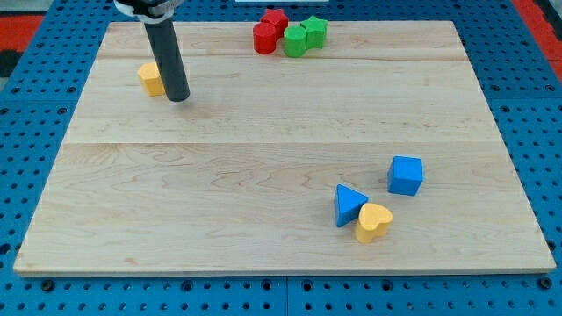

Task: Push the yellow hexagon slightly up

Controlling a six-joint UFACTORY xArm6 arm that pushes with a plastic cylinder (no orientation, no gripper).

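- Where the wooden board [263,114] nears its top-left corner, a yellow hexagon [151,77] sits, partly hidden behind a dark rod.
- My tip [178,98] rests on the board just to the right of the hexagon, touching or almost touching it; the contact itself cannot be made out.
- Having no jaws, the rod holds nothing and only presses sideways.
- At the top edge, right of centre, four blocks cluster: a red cylinder [264,39], a second red block [276,20] behind it, a green block [295,40] and a second green block [314,31], all close or touching.
- Low on the right, a blue triangle [349,204] touches a yellow heart [373,221].
- A blue cube [406,175] stands near them, up and right, apart.
- Around the board lies a blue pegboard [35,114] surface.
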